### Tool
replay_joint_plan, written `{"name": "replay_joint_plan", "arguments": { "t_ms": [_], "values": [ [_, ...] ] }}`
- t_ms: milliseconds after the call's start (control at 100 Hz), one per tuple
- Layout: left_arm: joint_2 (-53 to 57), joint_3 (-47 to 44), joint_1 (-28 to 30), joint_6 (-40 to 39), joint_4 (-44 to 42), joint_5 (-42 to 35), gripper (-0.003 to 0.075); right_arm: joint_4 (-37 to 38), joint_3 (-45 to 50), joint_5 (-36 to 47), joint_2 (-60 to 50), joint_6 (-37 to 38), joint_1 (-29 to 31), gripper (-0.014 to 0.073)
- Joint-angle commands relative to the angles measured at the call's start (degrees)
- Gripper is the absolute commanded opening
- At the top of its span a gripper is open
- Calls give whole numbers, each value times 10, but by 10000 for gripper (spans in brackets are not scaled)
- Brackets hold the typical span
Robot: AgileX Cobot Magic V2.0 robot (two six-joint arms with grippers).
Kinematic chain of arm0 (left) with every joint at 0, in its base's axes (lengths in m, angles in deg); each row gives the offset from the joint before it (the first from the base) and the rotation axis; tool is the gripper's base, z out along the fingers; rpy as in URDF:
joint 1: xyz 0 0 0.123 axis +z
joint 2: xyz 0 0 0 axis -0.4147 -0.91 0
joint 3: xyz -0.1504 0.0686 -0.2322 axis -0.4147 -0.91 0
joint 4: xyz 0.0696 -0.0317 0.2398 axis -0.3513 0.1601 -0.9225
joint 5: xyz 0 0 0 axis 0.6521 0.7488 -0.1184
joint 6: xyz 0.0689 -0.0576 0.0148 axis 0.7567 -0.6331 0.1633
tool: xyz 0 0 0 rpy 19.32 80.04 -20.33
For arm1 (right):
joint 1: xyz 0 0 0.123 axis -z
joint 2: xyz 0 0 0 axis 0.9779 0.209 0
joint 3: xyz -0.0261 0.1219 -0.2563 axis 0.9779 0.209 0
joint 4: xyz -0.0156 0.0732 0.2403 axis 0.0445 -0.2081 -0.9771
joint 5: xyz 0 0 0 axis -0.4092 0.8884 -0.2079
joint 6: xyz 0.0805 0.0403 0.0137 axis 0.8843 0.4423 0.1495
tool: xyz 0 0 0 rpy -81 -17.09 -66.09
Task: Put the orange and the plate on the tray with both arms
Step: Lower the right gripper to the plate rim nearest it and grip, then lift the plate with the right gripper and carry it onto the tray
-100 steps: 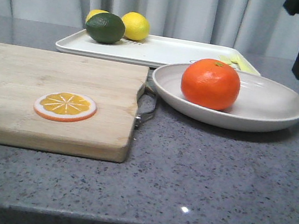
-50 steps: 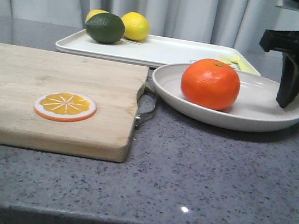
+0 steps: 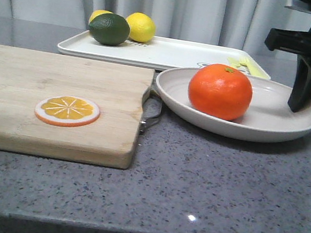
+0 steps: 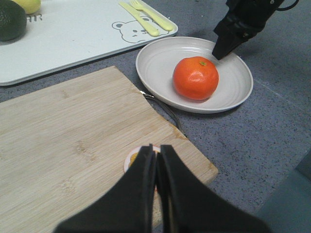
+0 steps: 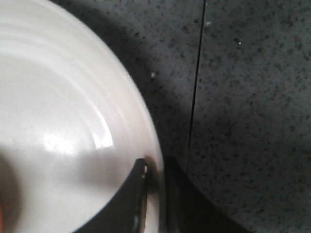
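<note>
The orange point(image 3: 220, 91) sits in the off-white plate point(image 3: 272, 119) on the grey counter, in front of the white tray point(image 3: 170, 54). My right gripper point(image 3: 303, 106) is shut on the plate's right rim, one finger inside and one outside, as the right wrist view shows point(image 5: 155, 167) on the plate point(image 5: 63, 97). My left gripper point(image 4: 156, 148) is shut and empty, hovering above the cutting board over the orange slice disc. The left wrist view also shows the orange point(image 4: 195, 77), the plate point(image 4: 155, 68), the tray point(image 4: 73, 39) and the right gripper point(image 4: 216, 54).
A wooden cutting board point(image 3: 52, 101) with a metal handle lies left of the plate and carries an orange slice disc point(image 3: 67, 110). Two lemons point(image 3: 139, 26) and a dark green fruit point(image 3: 109, 28) sit on the tray's far left end. Curtains hang behind.
My right gripper came down from the upper right onto the plate's right rim and closed on it. The plate and orange have shifted slightly.
</note>
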Motion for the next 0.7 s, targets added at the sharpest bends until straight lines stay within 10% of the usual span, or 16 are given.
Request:
{"name": "replay_joint_plan", "arguments": {
  "t_ms": [0,690],
  "values": [
    [1,15,1,1,5,-41,-20,6,-15,4,-22,-5,0,-68],
    [1,15,1,1,5,-42,-20,-149,-204,-44,0,-58,20,-68]
  ]
}}
